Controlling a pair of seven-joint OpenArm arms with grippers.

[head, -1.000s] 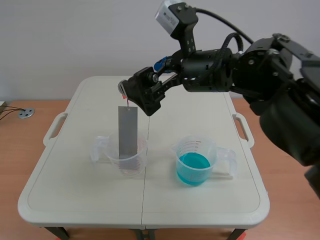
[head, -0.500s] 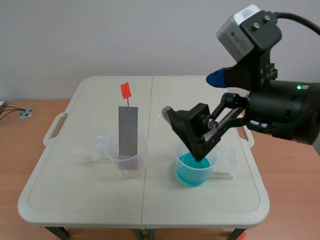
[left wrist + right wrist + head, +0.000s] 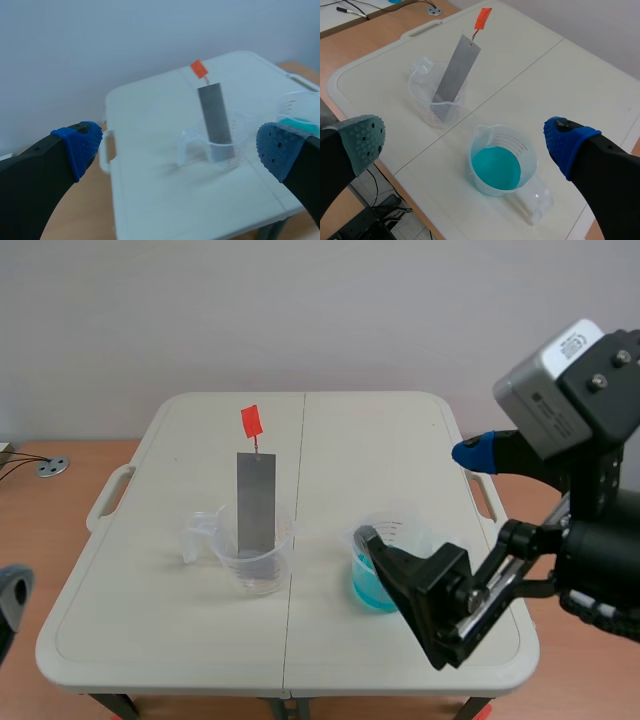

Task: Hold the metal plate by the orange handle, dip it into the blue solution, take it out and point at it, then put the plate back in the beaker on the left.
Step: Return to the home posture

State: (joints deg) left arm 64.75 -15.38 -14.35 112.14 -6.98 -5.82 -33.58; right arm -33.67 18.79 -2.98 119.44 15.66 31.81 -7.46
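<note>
The grey metal plate (image 3: 255,505) stands tilted in the clear beaker (image 3: 258,565) on the left, its orange handle (image 3: 250,421) free at the top. The beaker of blue solution (image 3: 372,575) sits to the right, partly behind my right gripper (image 3: 445,530), which hangs open and empty over the table's near right. In the right wrist view the gripper (image 3: 465,142) is low over the table, with the plate (image 3: 454,72) and blue beaker (image 3: 502,160) ahead. My left gripper (image 3: 177,147) is open, well short of the plate (image 3: 216,120).
The white folding table (image 3: 150,640) has moulded handles on its sides. A round metal disc (image 3: 52,467) and cables lie on the wooden surface off its left side. A bit of my left arm (image 3: 10,595) shows at the scene's left edge.
My right gripper pulled back to the near right. The plate stayed standing in the left beaker. The left arm's tip came into the scene.
</note>
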